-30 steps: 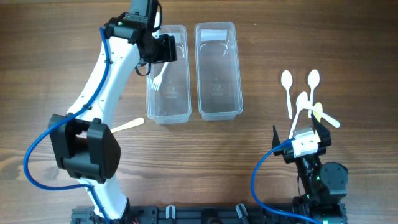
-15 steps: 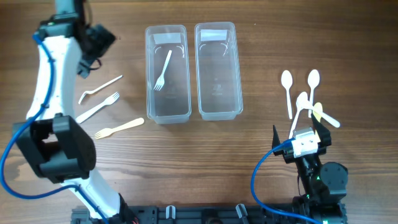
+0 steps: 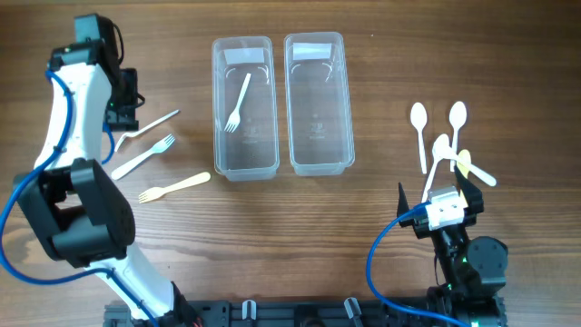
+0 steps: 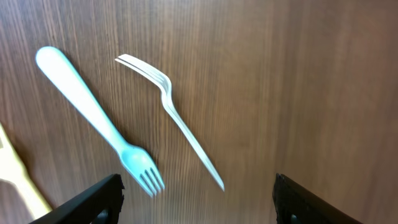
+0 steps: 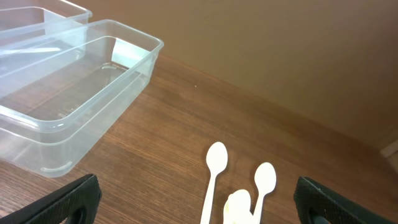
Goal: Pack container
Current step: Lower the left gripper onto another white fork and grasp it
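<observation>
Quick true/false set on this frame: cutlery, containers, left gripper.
1. One white fork lies inside the left container. True.
2. The right container holds a spoon. False: no cutlery shows in it.
3. Three forks lie on the table to the left of the containers. True.
4. The left gripper is shut on a fork. False: it is open and holds nothing, with the forks lying on the wood below it.
5. The spoons lie between the two containers. False: they lie on the table to the right of both containers.
</observation>
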Controlling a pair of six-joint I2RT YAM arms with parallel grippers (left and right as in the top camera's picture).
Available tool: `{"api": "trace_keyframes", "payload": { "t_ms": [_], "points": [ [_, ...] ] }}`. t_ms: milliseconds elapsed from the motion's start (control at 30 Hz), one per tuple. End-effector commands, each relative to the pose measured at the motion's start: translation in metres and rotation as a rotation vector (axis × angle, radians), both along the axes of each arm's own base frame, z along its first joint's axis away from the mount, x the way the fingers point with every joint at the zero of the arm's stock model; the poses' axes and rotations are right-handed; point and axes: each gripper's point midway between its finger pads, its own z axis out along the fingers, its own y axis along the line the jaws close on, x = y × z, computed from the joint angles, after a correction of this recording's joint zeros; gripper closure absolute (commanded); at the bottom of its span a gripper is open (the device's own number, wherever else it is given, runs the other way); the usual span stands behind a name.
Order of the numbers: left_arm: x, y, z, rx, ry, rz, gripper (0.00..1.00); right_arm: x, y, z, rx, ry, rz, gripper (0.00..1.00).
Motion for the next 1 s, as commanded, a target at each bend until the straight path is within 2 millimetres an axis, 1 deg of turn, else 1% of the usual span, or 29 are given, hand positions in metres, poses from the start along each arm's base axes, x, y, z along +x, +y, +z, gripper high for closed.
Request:
{"api": "trace_keyframes", "payload": {
  "t_ms": [0,67,167,367,467,500,533,600,633,667,733,767,867,933,967],
  "points": [
    [-0.013,0.006,-0.040,0.018,0.060,0.100,0.22,0.000,0.001,0.003,-0.005,-0.012,0.010,0.00],
    [-0.013,0.006,-0.052,0.018,0.069,0.101,0.24,0.000,0.001,0.003,-0.005,-0.012,0.010,0.00],
    [-0.012,0.008,-0.066,0.022,0.086,0.105,0.36,0.000,0.001,0.003,-0.005,-0.012,0.010,0.00],
    [-0.014,0.010,-0.096,0.018,0.139,0.110,0.40,0.000,0.001,0.003,-0.005,-0.012,0.010,0.00],
    [-0.018,0.013,-0.109,0.013,0.170,0.117,0.46,0.000,0.001,0.003,-0.005,-0.012,0.010,0.00],
    [-0.019,0.014,-0.111,0.012,0.174,0.119,0.49,0.000,0.001,0.003,-0.005,-0.012,0.010,0.00],
    [-0.020,0.015,-0.113,0.011,0.180,0.122,0.50,0.000,0.001,0.003,-0.005,-0.012,0.010,0.00],
    [-0.020,0.016,-0.115,0.010,0.183,0.127,0.56,0.000,0.001,0.003,-0.005,-0.012,0.010,0.00],
    [-0.020,0.017,-0.116,0.010,0.183,0.127,0.63,0.000,0.001,0.003,-0.005,-0.012,0.010,0.00],
    [-0.020,0.017,-0.116,0.009,0.183,0.129,0.72,0.000,0.001,0.003,-0.005,-0.012,0.010,0.00],
    [-0.020,0.015,-0.116,-0.003,0.181,0.128,0.94,0.000,0.001,0.003,-0.005,-0.012,0.010,0.00],
    [-0.020,0.015,-0.116,-0.007,0.180,0.127,0.96,0.000,0.001,0.003,-0.005,-0.012,0.010,0.00],
    [-0.019,0.014,-0.114,-0.017,0.174,0.124,0.96,0.000,0.001,0.003,-0.005,-0.012,0.010,0.00],
    [-0.014,0.018,-0.103,-0.015,0.142,0.129,0.96,0.000,0.001,0.003,-0.005,-0.012,0.010,0.00],
    [-0.006,0.025,-0.089,-0.005,0.104,0.114,0.96,0.000,0.001,0.003,-0.005,-0.012,0.010,0.00]
  ]
}}
